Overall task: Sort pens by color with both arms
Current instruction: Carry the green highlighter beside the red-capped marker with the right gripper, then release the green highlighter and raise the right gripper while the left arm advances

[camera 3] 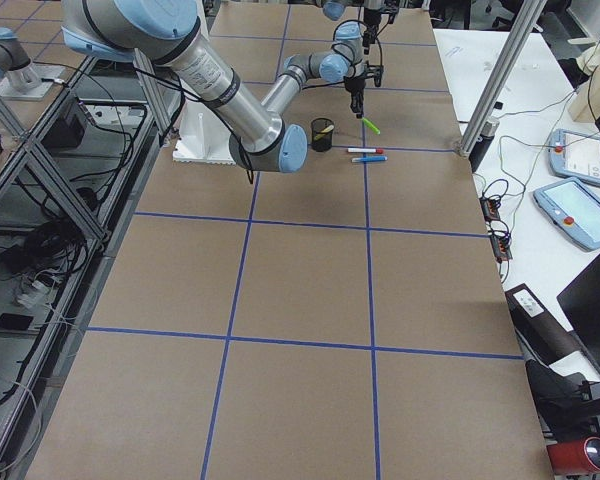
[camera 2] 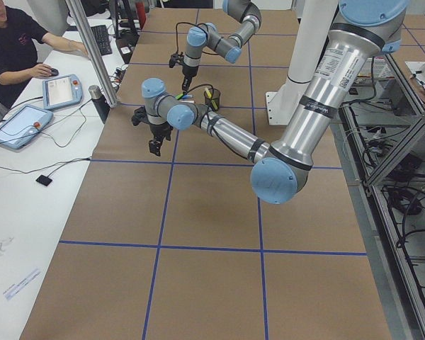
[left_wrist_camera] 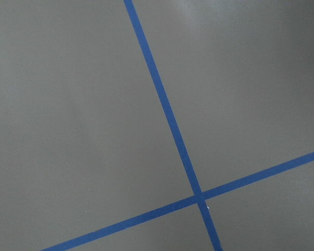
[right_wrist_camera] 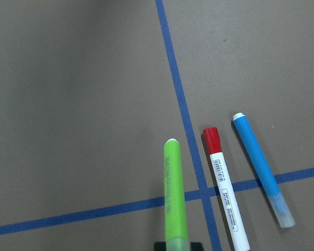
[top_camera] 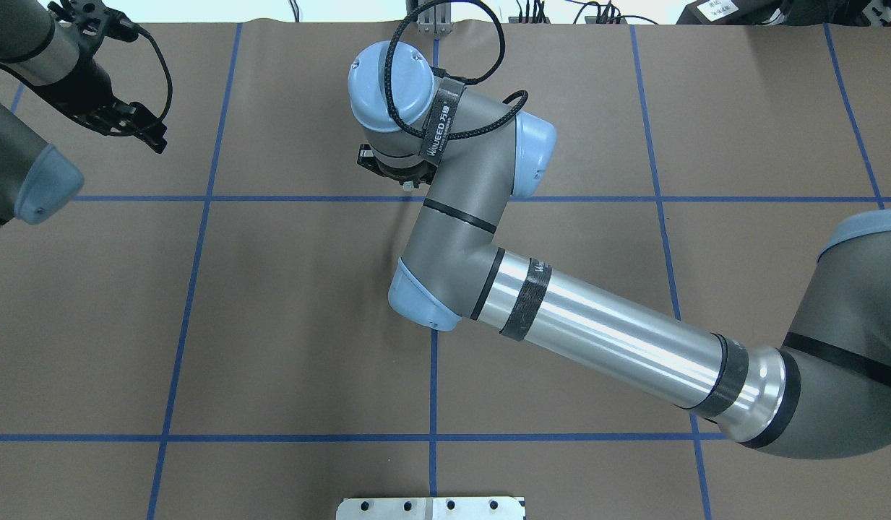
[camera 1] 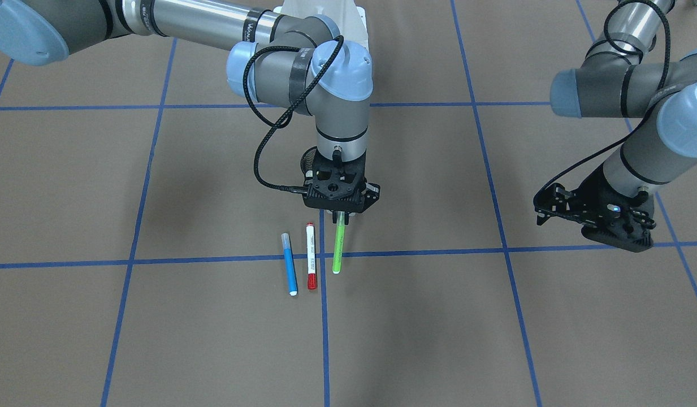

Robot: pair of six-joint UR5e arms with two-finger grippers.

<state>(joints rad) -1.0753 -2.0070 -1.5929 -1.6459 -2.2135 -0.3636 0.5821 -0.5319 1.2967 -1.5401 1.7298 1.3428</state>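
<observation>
Four pens, two arms, one black cup on the table.
Blue pen and red-capped pen lie side by side; yellow pen sits in the cup. Right arm points down, jaws clamped on the tilted lime green pen beside them. Left arm hangs well apart; whether its jaws are parted, I cannot tell.

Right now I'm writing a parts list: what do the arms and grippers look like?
The right arm and left arm are thick grey tubes with round light-blue joint caps; the right arm's long link is bare silver metal. Black braided cable loops past each wrist, tied by a black strap printed WINEED on the right arm. The right gripper and left gripper are black, angular two-finger units.
</observation>
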